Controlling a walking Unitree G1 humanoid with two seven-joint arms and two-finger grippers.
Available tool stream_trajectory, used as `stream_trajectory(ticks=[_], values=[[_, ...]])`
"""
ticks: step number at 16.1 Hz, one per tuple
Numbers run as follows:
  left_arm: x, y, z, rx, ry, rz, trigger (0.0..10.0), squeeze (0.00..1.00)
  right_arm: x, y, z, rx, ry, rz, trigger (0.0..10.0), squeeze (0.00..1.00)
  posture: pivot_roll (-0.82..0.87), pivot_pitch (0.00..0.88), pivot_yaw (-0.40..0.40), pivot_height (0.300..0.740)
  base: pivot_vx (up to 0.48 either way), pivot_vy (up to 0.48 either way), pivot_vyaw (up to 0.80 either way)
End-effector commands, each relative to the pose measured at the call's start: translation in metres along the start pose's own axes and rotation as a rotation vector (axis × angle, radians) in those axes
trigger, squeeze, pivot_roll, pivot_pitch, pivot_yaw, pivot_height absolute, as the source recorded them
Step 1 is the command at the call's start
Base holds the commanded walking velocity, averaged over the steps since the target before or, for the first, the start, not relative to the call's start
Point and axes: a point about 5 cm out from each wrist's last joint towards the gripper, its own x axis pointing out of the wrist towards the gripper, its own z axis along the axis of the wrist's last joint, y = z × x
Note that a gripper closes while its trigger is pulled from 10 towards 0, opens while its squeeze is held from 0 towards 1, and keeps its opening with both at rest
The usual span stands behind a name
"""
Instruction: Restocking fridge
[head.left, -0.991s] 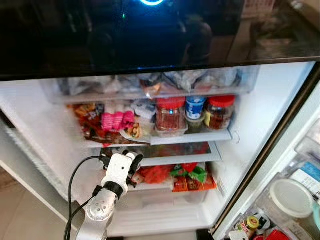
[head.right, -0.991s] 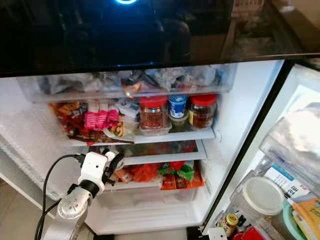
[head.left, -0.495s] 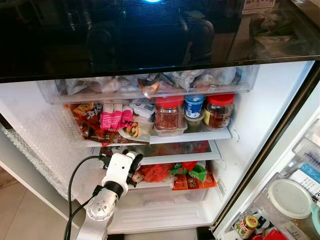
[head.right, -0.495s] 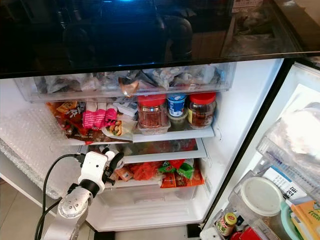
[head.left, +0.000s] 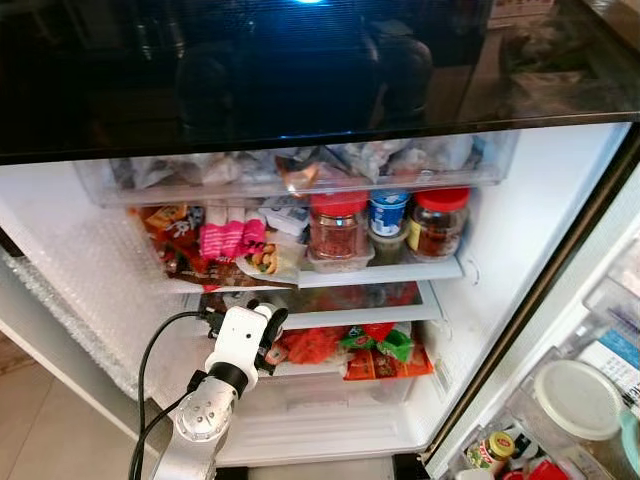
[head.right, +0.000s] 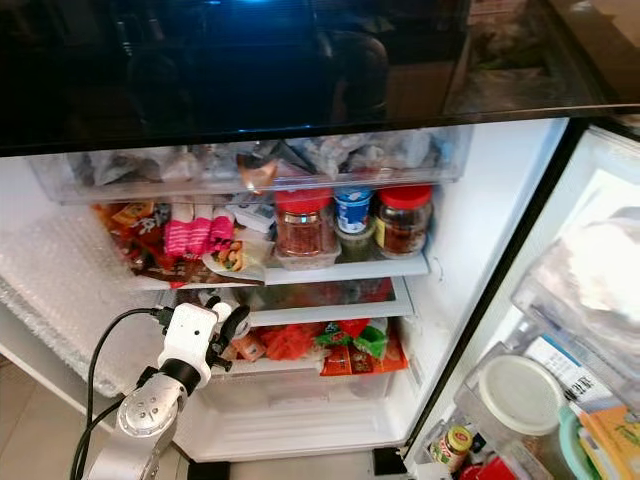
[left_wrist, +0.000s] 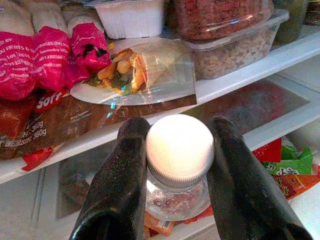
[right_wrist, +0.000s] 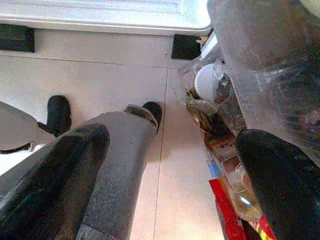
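The open fridge (head.left: 520, 230) stands before me. My left gripper (head.left: 264, 314) is raised in front of the glass shelf (head.left: 355, 312) under the middle shelf. It is shut on a small clear jar (left_wrist: 179, 150) with a white screw lid, one black finger (left_wrist: 125, 170) on each side. The jar holds something reddish. Just beyond it lie a brown packet of wraps and pink packets (head.left: 230, 238). My right gripper (right_wrist: 167, 165) hangs idle and open over the floor by the door bins.
Two red-lidded jars (head.left: 341, 228) and a blue-lidded tub (head.left: 390, 213) crowd the middle shelf (head.left: 400, 274). Red and green packets (head.left: 385, 350) lie on the lower shelf. A clear drawer (head.left: 300, 170) sits above. Door bins (head.left: 575, 400) with a white-lidded container stand at right.
The head camera has shifted a little. My left gripper keeps the jar at about the same spot before the shelves.
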Motion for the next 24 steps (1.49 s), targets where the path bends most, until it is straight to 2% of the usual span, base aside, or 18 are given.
stream_trajectory(ticks=[1, 3, 4, 8, 9, 12, 15, 17, 18, 21, 24], values=[[0.002, 0.000, -0.001, 0.027, 0.008, -0.011, 10.0, 0.00, 0.003, 0.010, 0.007, -0.014, -0.009, 0.030, 10.0, 0.00, 0.03, 0.000, 0.011, 0.740, 0.000, 0.000, 0.00], [0.004, 0.000, 0.000, 0.023, 0.007, -0.011, 10.0, 0.00, 0.003, 0.016, 0.005, -0.115, 0.003, 0.054, 10.0, 0.00, 0.03, 0.000, 0.009, 0.740, 0.000, 0.000, 0.00], [0.004, 0.000, 0.000, 0.023, 0.006, -0.011, 10.0, 0.00, 0.003, 0.015, 0.003, -0.132, 0.011, 0.060, 10.0, 0.00, 0.03, 0.000, 0.009, 0.740, 0.000, 0.000, 0.00], [0.004, -0.001, 0.000, 0.021, 0.005, -0.011, 10.0, 0.00, -0.004, 0.000, -0.022, -0.143, 0.049, 0.053, 10.0, 0.00, 0.03, 0.000, 0.005, 0.740, 0.000, 0.000, 0.00], [0.004, -0.001, -0.001, 0.001, 0.008, -0.002, 10.0, 0.00, -0.005, 0.001, -0.024, -0.144, 0.048, 0.062, 10.0, 0.00, 0.03, 0.000, 0.006, 0.740, 0.000, 0.000, 0.00], [0.005, 0.001, -0.001, 0.009, 0.007, 0.002, 10.0, 0.00, -0.004, 0.006, -0.022, -0.145, 0.035, 0.083, 10.0, 0.00, 0.03, 0.000, 0.004, 0.685, 0.000, 0.000, 0.00], [0.006, 0.001, 0.000, 0.010, 0.004, -0.001, 10.0, 0.00, -0.008, -0.006, -0.029, -0.136, 0.036, 0.065, 10.0, 0.00, 0.03, 0.000, 0.008, 0.680, 0.000, 0.000, 0.00], [0.006, 0.001, -0.001, 0.011, 0.003, 0.000, 10.0, 0.00, -0.010, -0.008, -0.031, -0.139, 0.032, 0.078, 10.0, 0.00, 0.03, 0.000, 0.007, 0.645, 0.000, 0.000, 0.00], [0.007, 0.001, -0.001, 0.013, 0.004, -0.001, 10.0, 0.00, -0.009, -0.007, -0.029, -0.116, 0.011, 0.075, 10.0, 0.00, 0.03, 0.000, 0.007, 0.640, 0.000, 0.000, 0.00], [0.007, 0.001, 0.000, 0.021, 0.001, -0.005, 10.0, 0.00, -0.012, -0.014, -0.032, -0.123, 0.023, 0.064, 10.0, 0.00, 0.03, 0.000, 0.008, 0.640, 0.000, 0.000, 0.00], [0.008, 0.001, 0.001, 0.058, -0.002, -0.024, 10.0, 0.00, -0.011, -0.014, -0.028, -0.128, 0.020, 0.061, 10.0, 0.00, 0.02, 0.000, 0.010, 0.640, 0.000, 0.000, 0.00]])
